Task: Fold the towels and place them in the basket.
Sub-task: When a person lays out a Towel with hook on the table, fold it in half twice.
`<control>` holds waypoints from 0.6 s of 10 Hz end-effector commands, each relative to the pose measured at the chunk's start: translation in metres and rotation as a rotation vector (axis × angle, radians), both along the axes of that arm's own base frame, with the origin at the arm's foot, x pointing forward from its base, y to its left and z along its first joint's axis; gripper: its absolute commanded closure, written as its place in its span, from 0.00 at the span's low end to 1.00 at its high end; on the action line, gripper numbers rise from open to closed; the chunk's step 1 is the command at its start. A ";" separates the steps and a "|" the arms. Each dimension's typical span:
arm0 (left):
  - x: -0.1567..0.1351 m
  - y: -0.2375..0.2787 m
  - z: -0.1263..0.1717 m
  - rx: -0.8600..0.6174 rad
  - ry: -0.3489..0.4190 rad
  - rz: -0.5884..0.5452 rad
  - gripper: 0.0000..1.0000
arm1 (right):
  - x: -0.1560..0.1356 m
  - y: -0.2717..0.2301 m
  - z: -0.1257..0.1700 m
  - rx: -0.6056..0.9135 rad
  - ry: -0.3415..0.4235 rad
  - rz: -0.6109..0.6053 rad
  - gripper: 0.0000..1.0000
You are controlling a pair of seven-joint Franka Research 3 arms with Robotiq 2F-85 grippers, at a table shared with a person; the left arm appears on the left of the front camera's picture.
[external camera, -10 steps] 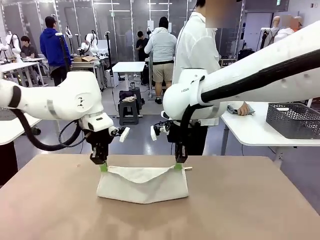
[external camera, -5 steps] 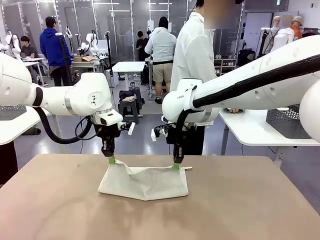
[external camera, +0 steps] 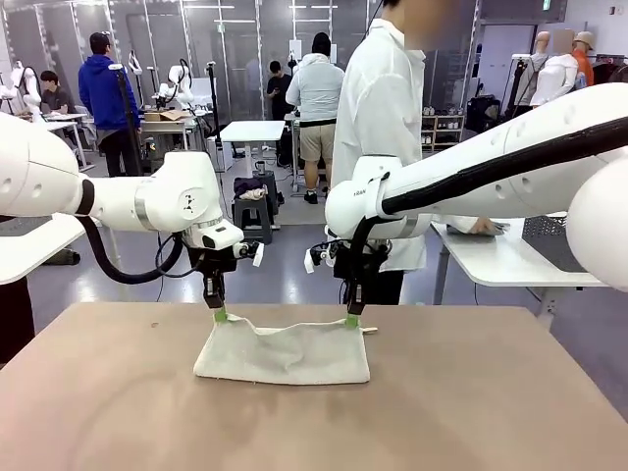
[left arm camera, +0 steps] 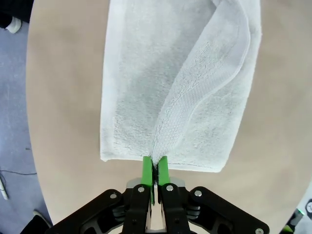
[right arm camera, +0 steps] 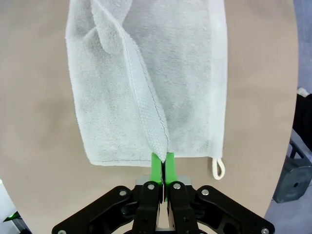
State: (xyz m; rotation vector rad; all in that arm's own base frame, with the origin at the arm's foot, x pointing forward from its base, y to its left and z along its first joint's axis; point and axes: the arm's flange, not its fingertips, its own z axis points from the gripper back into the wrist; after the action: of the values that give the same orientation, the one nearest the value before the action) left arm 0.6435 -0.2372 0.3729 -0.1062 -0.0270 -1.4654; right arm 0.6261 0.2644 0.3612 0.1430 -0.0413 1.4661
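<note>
A cream-white towel point(external camera: 283, 353) lies folded on the brown table point(external camera: 118, 412). Both grippers pinch the top layer at the far edge. My left gripper point(external camera: 219, 315) is shut on the towel's far left corner, and a raised ridge of cloth point(left arm camera: 180, 83) runs away from its green pads point(left arm camera: 155, 168). At the far right corner, my right gripper point(external camera: 351, 320) is shut on the towel point(right arm camera: 146, 73), beside the little corner loop point(right arm camera: 219, 168). A sliver of the dark basket point(external camera: 538, 229) shows behind my right arm.
A person in a white coat point(external camera: 383, 108) stands at the table's far side, one hand point(external camera: 486, 228) resting on a white side table point(external camera: 500, 263) at the right. Bare brown tabletop surrounds the towel on every side.
My left gripper has moved right and a little away from me with its corner. The towel's sagging front edge has become straighter. The right gripper has also moved, and is lower.
</note>
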 end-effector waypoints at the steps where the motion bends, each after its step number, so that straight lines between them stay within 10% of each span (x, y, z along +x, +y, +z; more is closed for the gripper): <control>1: 0.010 -0.002 0.001 0.016 0.004 0.067 0.95 | 0.010 0.003 -0.004 -0.015 0.003 -0.054 0.97; 6: 0.017 0.009 -0.007 0.026 0.010 0.173 0.95 | 0.026 -0.006 -0.015 -0.023 0.014 -0.109 0.97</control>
State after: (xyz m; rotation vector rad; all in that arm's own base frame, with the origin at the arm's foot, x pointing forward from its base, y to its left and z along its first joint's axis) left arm 0.6545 -0.2252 0.3651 -0.1072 -0.0182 -1.3169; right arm 0.6469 0.2569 0.3443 0.1463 -0.0353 1.3817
